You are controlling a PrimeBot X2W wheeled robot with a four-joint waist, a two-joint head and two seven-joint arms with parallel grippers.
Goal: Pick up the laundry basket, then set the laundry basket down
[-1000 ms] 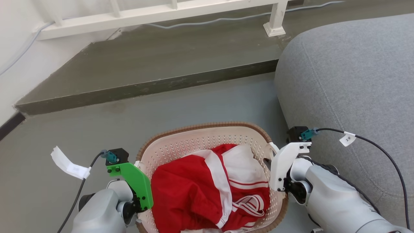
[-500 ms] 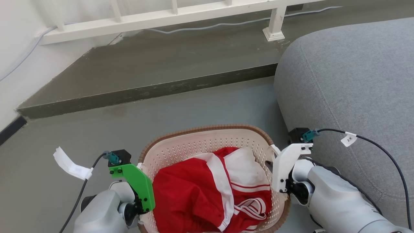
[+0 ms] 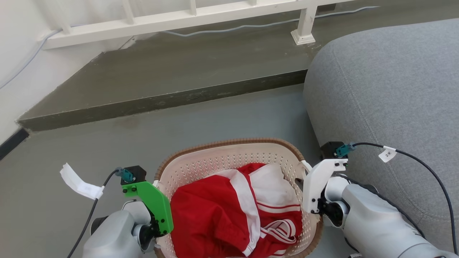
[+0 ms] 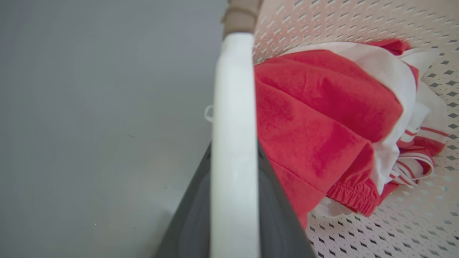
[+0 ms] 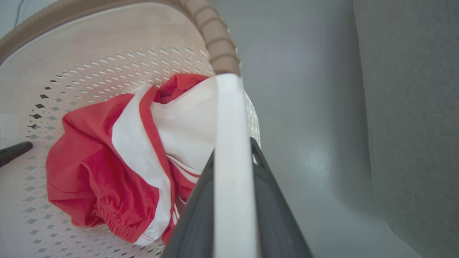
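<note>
- Between the two sets of fingers, the laundry basket (image 3: 229, 142) sits low in the head view. Its brown rim curves round the far side, and its near end is cut off at the bottom edge of that view.
- The left fingers (image 4: 270, 204) are closed on the basket's white left handle (image 4: 233, 107), with one dark finger lying along each side of the bar and touching it.
- The right fingers (image 5: 267, 204) grip the white right handle (image 5: 231, 118) the same way, a dark finger pressed against each side.
- Inward of both sets of fingers, a crumpled red and white garment (image 3: 211, 211) lies inside the basket against its perforated wall.
- Outward of the left fingers is bare grey floor (image 3: 107, 143).
- Outward of the right fingers, a narrow strip of floor separates the basket from a grey sofa (image 3: 387, 89), which is near the basket but apart from it.
- Beyond the fingertips and the basket's far rim, a darker raised step (image 3: 172, 71) crosses the floor. A white railing (image 3: 179, 16) and a pale cable (image 3: 233, 27) are on it.
- I cannot tell whether the basket rests on the floor or hangs clear of it.
</note>
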